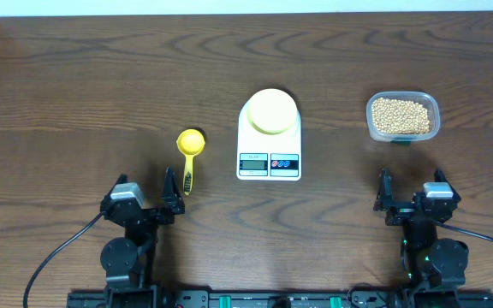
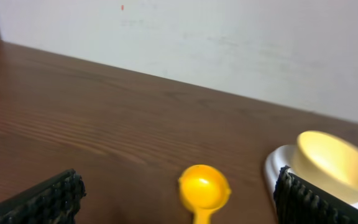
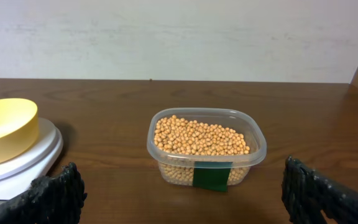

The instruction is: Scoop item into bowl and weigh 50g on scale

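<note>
Since left gripper [image 1: 171, 195] and right gripper [image 1: 387, 198] hang spread, we'd pinch the scoop [image 1: 190, 144] left of the scale [image 1: 268, 162] squarely mid-handle; bowl [image 1: 270, 111] atop scale, beans [image 1: 400, 116] in tub [image 1: 435, 107] right of it.

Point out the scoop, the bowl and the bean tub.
scoop [image 1: 191, 142], overhead view, its round cup.
bowl [image 1: 272, 110], overhead view, its bare inside.
bean tub [image 3: 211, 176], right wrist view, green label on its front wall.

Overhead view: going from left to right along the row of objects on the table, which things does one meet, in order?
Yellow scoop → white scale, with the pale yellow bowl on its platform → clear tub of beans.
</note>
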Robot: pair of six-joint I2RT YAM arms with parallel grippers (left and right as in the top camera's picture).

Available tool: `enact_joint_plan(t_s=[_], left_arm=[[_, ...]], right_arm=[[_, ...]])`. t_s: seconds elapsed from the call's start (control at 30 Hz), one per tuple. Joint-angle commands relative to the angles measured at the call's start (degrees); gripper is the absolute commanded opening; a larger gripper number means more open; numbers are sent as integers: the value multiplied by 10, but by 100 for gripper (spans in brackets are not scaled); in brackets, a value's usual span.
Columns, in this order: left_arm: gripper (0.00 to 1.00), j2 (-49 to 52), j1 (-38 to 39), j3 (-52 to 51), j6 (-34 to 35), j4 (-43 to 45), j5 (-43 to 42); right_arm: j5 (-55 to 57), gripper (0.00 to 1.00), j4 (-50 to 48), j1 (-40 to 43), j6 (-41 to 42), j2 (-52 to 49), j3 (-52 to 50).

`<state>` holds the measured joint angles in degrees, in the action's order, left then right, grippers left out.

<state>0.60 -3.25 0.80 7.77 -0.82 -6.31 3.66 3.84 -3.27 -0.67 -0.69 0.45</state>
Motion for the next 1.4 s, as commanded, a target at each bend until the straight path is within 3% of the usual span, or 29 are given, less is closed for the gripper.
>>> enact_joint_plan(t_s=[0.0, 0.17, 0.37, 0.67, 0.9, 1.03, 1.13, 1.37], left_arm=[[99, 0, 2, -5, 76, -4, -51], [100, 0, 2, -5, 76, 47, -56], [99, 0, 2, -4, 76, 97, -134], [100, 5, 2, 56, 52, 92, -175], [99, 135, 2, 219, -21, -81, -175], [99, 382, 2, 457, -57, -344, -175], [100, 508, 2, 544, -58, -458, -175], [98, 639, 2, 551, -37, -478, -177]], right_arm=[[-2, 99, 2, -5, 0, 3, -1], [-2, 99, 2, -5, 0, 3, -1], [-2, 99, 2, -5, -1, 3, -1], [-2, 99, 2, -5, -1, 3, -1], [-2, 99, 2, -5, -1, 3, -1], [-2, 99, 2, -5, 0, 3, -1], [-2, 99, 2, -5, 0, 3, -1], [-2, 99, 2, -5, 0, 3, -1]])
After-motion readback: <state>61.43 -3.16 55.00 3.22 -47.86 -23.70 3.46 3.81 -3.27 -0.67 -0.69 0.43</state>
